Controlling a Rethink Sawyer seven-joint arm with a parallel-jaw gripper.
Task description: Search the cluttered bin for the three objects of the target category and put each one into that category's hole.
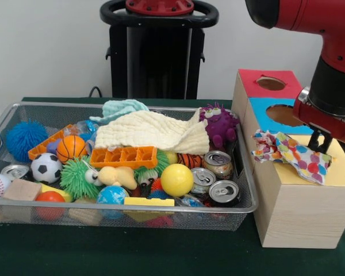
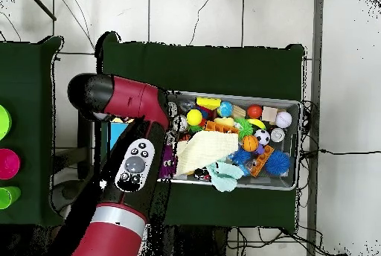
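We have two cameras. The front one sits low and close across the tabletop (image 1: 161, 253), looking at a downward slant at the wire bin (image 1: 23, 115) and the wooden box (image 1: 299, 213) beside it; they fill most of its frame, and the arm (image 1: 333, 63) enters from the upper right. The overhead one hangs high and looks straight down, much farther off, so the bin (image 2: 294, 145) appears small amid the green cloth (image 2: 223, 67) and pale floor (image 2: 342, 82). Both views share the bin, its clutter and the arm (image 2: 134, 112), which hides most of the box from above. The shared scene appears turned half round between them.
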